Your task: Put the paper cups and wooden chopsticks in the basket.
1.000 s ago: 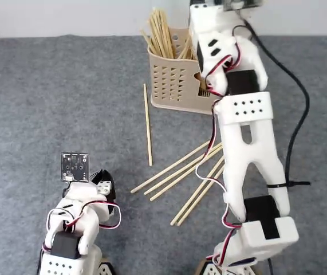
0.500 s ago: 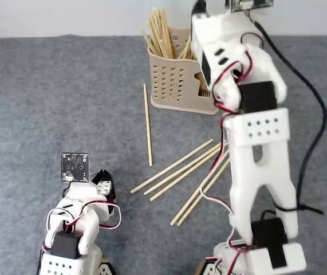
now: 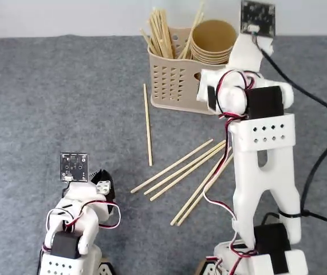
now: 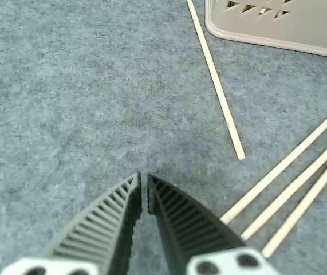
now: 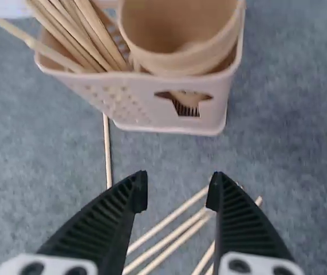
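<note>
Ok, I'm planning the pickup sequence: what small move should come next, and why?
Probably lower the right gripper, jaws open, onto the loose chopsticks below it: the paper cups sit in the basket, but several sticks lie on the carpet.

Basket [image 3: 174, 86]: one. Paper cups [image 3: 212, 40]: one nested stack, number indistinct. Chopsticks on carpet [image 3: 66, 103]: six, being lone chopstick [image 3: 148, 125] plus fan of five [image 3: 172, 166]. Chopstick bundle [image 3: 160, 31] in basket: uncountable, overlapping.
</note>
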